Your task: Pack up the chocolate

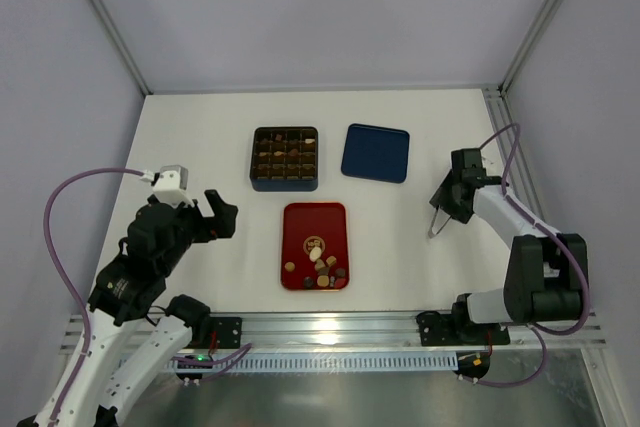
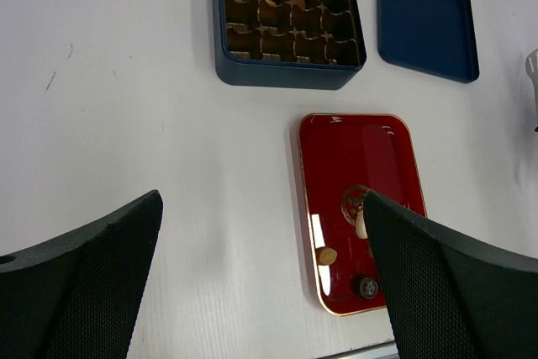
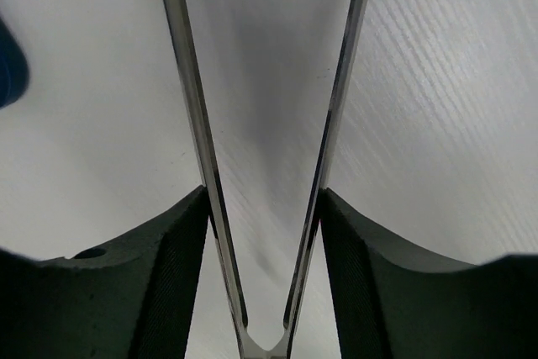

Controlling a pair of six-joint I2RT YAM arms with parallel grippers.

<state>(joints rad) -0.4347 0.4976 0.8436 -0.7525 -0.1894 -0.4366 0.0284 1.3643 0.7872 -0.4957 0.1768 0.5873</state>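
L hand is open, fingers spread wide, nothing in it. It hangs over the counter just left of the red tray. R hand is clamped on metal tweezers. In the R wrist view both prongs run out from btwn my fingers, tips apart, holding nothing, over bare counter well right of the tray.

The chocolate sits loose at the tray's near end, a mixed cluster of dark, tan & cream pcs, some touching. A few cells of the blue box look filled; can't count them. The lid lies beside the box.

Handling, my guess: pcs are light and rigid, but the surface marks easily and the rounded ones could squirt out of smooth prongs or roll on the glossy tray. I'd pinch each across its widest sides, low on the body, w/ a light squeeze. Take outer pcs first so the neighbours aren't knocked.
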